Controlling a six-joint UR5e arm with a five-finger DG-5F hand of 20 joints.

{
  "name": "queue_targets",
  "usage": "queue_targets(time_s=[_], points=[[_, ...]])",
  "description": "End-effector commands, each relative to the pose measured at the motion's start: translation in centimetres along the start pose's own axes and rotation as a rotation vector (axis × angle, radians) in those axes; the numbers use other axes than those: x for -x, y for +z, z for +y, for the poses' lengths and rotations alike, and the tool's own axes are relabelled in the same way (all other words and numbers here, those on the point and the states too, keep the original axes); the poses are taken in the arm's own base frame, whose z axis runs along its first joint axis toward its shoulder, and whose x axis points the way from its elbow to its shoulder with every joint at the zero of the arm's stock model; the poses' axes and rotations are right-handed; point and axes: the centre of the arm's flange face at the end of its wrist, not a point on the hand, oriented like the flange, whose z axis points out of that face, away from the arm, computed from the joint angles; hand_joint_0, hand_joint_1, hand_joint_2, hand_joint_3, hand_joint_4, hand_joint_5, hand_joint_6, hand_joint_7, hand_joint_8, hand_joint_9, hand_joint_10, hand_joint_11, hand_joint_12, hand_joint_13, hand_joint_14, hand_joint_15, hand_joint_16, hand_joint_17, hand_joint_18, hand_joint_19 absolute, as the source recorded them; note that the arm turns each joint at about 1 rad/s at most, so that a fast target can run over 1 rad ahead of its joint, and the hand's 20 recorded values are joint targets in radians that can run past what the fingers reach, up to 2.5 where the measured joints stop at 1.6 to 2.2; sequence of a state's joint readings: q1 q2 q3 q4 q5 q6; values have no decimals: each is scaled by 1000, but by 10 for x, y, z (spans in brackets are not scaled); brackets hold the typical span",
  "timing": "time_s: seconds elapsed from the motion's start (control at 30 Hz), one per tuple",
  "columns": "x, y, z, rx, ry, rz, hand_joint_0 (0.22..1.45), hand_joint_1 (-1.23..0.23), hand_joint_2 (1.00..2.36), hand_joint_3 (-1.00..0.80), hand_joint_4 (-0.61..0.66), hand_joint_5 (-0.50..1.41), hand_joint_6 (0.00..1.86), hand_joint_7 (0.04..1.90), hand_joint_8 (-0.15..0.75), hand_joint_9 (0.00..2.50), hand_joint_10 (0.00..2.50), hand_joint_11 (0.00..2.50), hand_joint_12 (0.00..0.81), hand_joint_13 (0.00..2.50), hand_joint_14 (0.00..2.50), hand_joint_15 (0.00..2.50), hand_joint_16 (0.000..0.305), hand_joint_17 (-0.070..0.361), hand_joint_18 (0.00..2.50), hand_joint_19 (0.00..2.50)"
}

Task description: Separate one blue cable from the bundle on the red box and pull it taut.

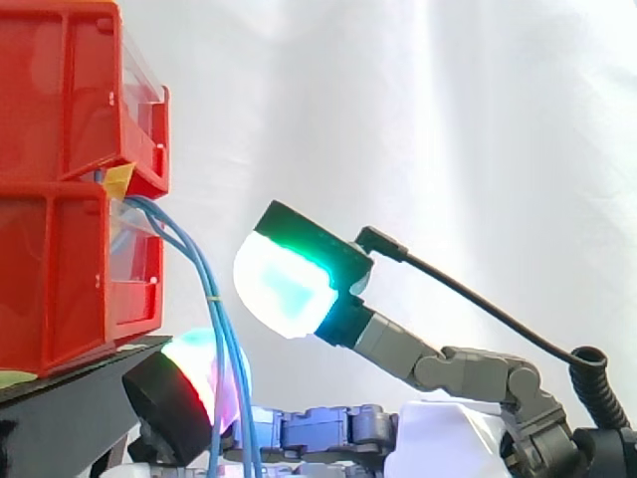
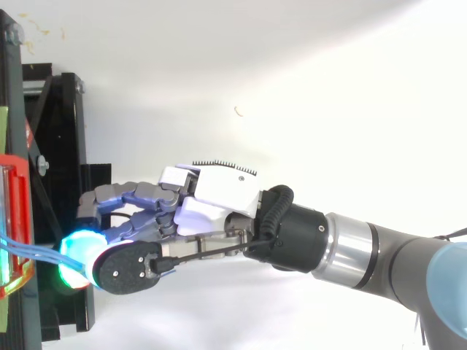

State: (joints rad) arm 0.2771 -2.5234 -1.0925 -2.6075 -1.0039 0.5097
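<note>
Blue cables (image 1: pixel 221 339) are seen spilling out from between the stacked red bins (image 1: pixel 60 249) and drooping past the edge of the black stand (image 1: pixel 60 418), all bunched as one bundle. The hand (image 2: pixel 211 200) is held in close to them, with its fingers loosely bent and spread apart. A white-green pad (image 1: pixel 284 284) is parked just right of the bundle, and a red-cyan pad (image 1: pixel 194 383) is set lower, with the cables running across it. Nothing is pinched, far as can be made out
</note>
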Motion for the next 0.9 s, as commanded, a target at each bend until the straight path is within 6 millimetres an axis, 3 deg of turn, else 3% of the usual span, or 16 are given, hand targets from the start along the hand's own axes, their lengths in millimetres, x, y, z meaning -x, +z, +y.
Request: queue_targets(time_s=[0.0,0.4,0.6,0.87], points=[[-1,0,0,-2,-1,2,516,-641,1000,-500,241,-123,502,1242,335,724,9,384,386,500,6,211,53,119,603,476],[-6,3,13,-6,13,-4,573,-700,1000,-500,201,-118,501,1328,324,723,12,381,369,504,7,216,50,112,596,483],[-8,0,23,-31,-5,-18,615,-730,1008,-397,187,-115,500,1396,320,725,10,393,366,506,7,213,49,110,595,477],[-10,-2,34,-47,-17,-29,654,-768,1013,-308,187,-144,639,1230,320,724,12,398,364,518,7,215,49,110,602,467]])
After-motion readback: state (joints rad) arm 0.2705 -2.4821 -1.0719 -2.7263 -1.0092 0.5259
